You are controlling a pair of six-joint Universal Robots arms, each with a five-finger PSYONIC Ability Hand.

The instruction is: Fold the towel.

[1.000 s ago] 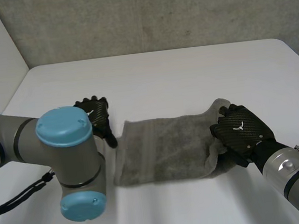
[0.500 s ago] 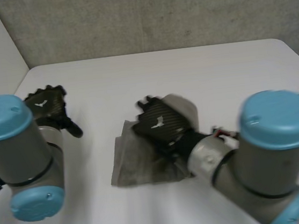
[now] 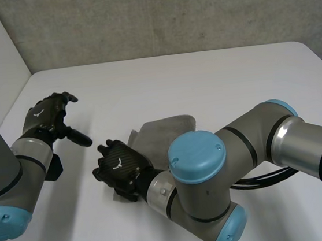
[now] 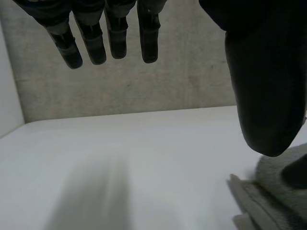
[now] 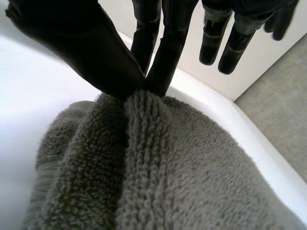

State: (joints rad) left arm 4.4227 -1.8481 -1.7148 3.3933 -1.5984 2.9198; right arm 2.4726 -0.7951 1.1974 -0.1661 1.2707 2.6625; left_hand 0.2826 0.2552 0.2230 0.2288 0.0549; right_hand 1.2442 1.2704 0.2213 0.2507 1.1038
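1. The grey towel (image 3: 170, 126) lies near the middle of the white tabletop (image 3: 214, 74).
2. In the head view, the right arm (image 3: 213, 172) reaches across the towel and hides a big part of it.
3. The right robot hand (image 3: 120, 170) is at the end of the towel that is closest to the left arm. The head view shows the back of this robot hand, not its grip.
4. The right wrist view shows the grip up close. The thumb and some fingers (image 5: 165, 57) are pinching a ridge of the fluffy towel between them. The other fingers stick out straight and do not touch the cloth.
5. The left robot hand (image 3: 47, 119) is over the left side of the tabletop, well apart from the towel.
6. The left wrist view shows this robot hand from the palm side. Its fingers are straight, its thumb stands apart from them, and it holds nothing.
7. Past that thumb, the left wrist view also shows an end of the towel lying in layers on the tabletop.
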